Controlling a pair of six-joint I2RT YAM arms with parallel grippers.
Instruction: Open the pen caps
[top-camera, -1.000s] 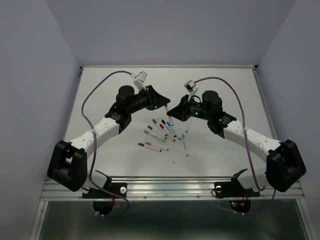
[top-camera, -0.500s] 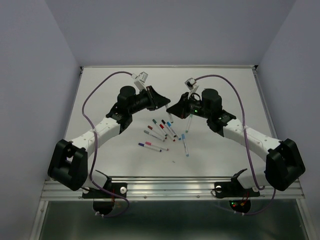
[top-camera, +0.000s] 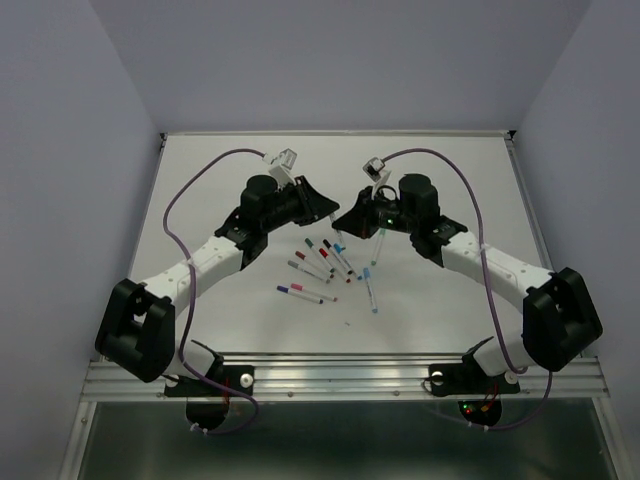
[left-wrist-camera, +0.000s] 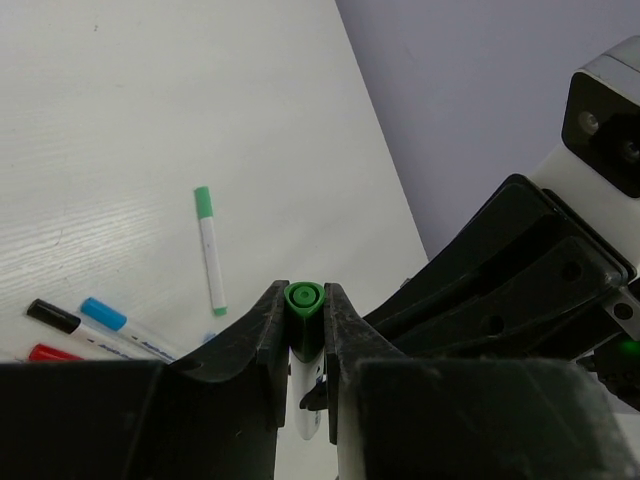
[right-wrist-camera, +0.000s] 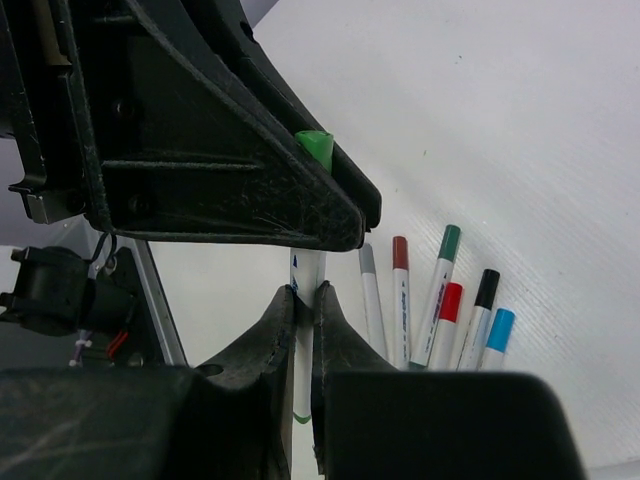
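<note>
Closest to the arm bases, a purple-capped pen and a blue-capped pen lie loose on the white tabletop, well apart from each other. Just beyond them is a cluster of pens in a rough fan, and the wrist views show grey, red, green, black and blue caps on them, all apparently still in place. Above the far side of that cluster the two arms meet over one pen held off the tabletop. The right gripper is clamped on its white barrel, jaws nearly together with only the thin barrel between them. The left gripper is pinched onto the green cap at the barrel's other end, and the cap's round end pokes out just past the fingertips. That pinch is the change: a second ago the left jaws stood wider and the arms a little further apart, whereas now they have closed in and the cap is gripped on both sides. The cap looks fully seated on the barrel, so nothing is open yet. With each end held by its own gripper, the pen seems ready for a straight pull along its length. The hold on such a short, smooth cap is shallow, so it could slip out if the pull goes off-axis
</note>
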